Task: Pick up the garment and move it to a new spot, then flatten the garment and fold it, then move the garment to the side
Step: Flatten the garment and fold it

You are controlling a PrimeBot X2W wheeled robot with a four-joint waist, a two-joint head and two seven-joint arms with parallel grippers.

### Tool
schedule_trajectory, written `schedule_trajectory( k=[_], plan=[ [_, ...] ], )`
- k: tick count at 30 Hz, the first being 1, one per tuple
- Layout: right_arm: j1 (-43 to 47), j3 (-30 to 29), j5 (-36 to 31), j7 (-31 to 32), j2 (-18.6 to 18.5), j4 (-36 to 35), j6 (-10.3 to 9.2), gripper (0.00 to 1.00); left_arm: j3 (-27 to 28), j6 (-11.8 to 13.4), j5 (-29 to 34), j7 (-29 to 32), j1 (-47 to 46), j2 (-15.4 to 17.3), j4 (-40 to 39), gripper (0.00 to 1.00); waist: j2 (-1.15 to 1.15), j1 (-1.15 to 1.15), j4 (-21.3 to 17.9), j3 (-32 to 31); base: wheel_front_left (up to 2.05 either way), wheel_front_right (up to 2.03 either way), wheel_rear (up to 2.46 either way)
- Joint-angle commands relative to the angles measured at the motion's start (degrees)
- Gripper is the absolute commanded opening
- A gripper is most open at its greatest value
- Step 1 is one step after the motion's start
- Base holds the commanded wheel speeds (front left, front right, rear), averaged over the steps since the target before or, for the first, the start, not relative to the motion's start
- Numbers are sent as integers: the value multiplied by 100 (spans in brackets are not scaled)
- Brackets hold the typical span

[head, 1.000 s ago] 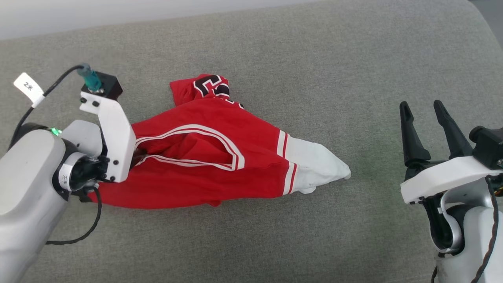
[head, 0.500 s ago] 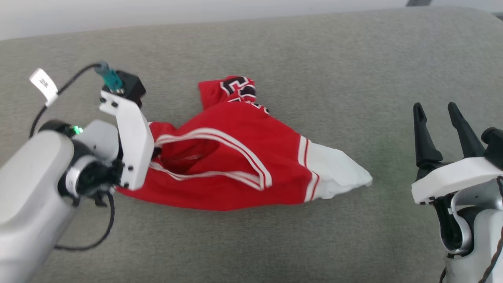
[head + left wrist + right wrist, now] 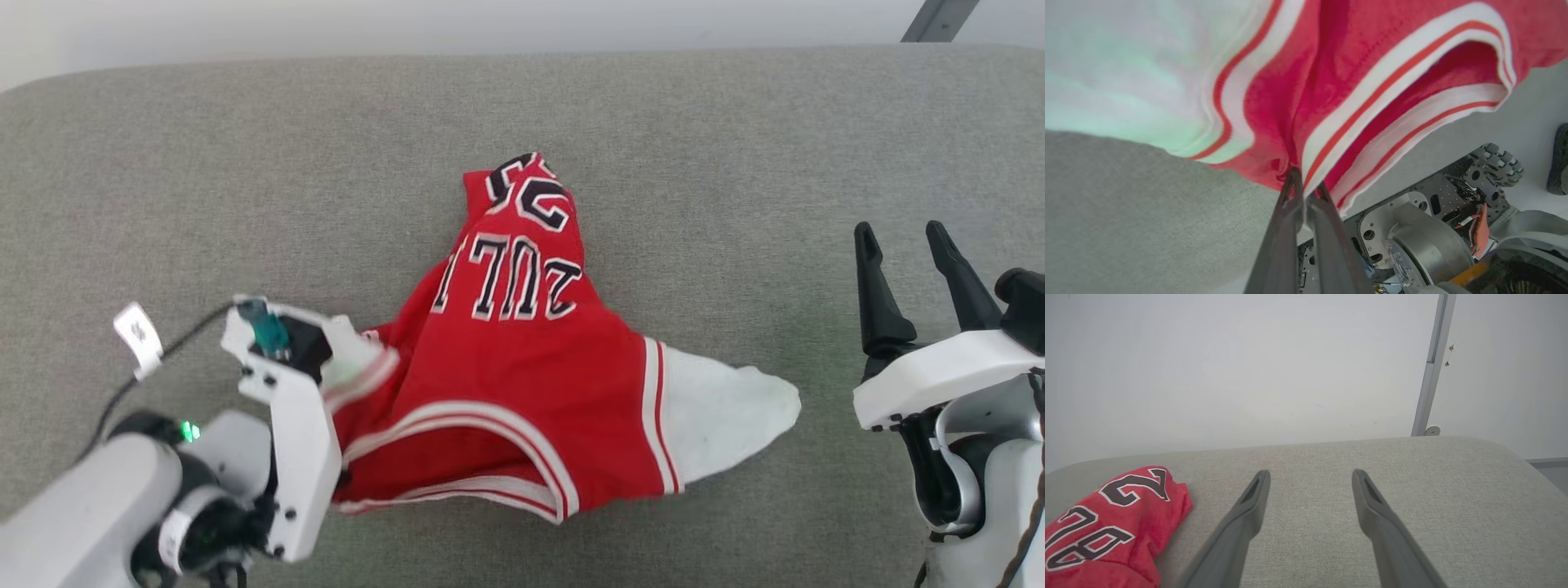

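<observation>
Head view: L claw point(image 3: 339, 482) sits at lower left, fingers hidden behind its white mount and tucked into the shirt's point(image 3: 522, 392) near-left end, where a white sleeve end and striped trim bunch up against the mount. R claw point(image 3: 898, 237) waits at far right w/ fingers spread, holding nothing, well apart from the shirt. Shirt lies crumpled mid-cushion point(image 3: 245, 163). Its long axis runs roughly L to R, from the gripped end to a white sleeve end pointing right. A lettered hump rises toward the far edge; black lettering reads upside down from here, so letter tops point toward the robot. A striped-trim opening faces the near edge.

L wrist view: L claw point(image 3: 1304, 192) is pressed together, pinching the striped trim at the end of the opening. Shirt point(image 3: 1355, 61) hangs off the tips above the cushion point(image 3: 1126, 204), so this end looks lifted.

R wrist view: R claw point(image 3: 1310, 477) spread over bare cushion point(image 3: 1412, 490); shirt's point(image 3: 1106, 522) lettered hump at lower left, not touched.

Judgement: step 2, flattening. Grip looks made. Next calls for L claw letting go, leaving the shirt where it lies; thin cloth pinched at one small spot may slip or drag.
</observation>
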Motion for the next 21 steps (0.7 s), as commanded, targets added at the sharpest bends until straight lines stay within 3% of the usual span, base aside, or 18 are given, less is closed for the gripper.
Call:
schedule_trajectory(
  k=[1, 2, 4, 5, 6, 13, 21],
  plan=[
    [-17, 3, 14, 26, -3, 8, -4, 100, -28, 1, -104, -63, 141, -5, 51, 0, 0, 0, 10, 2, 0, 0, 0],
    [-27, 14, 16, 40, -3, 14, -3, 100, -3, -16, -106, -153, 175, -43, 92, 34, 0, 0, 13, 6, 0, 0, 0],
    [-50, 29, 19, 49, -3, 28, -4, 100, 26, -22, -91, -289, 278, -69, 208, 60, 0, 0, 15, 6, 0, 0, 0],
    [-55, 41, 20, 50, -3, 34, -4, 100, 32, -43, -54, -365, 298, -65, 256, 95, 0, 0, 20, 1, 0, 0, 0],
    [-55, 52, 18, 64, -2, 38, -4, 100, 76, -27, -51, -456, 312, -84, 302, 100, 0, 0, 22, -7, 0, 0, 0],
    [100, 178, 48, 259, -1, 70, -3, 100, 413, 24, -182, -1003, 500, -49, 294, 100, 0, 0, 51, -126, 0, 0, 0],
    [411, 703, 164, 1094, -46, 9, -4, 100, 990, 82, -332, -2000, 1019, 137, 9, 100, 0, 0, 133, -322, 0, 0, 0]
  ],
)
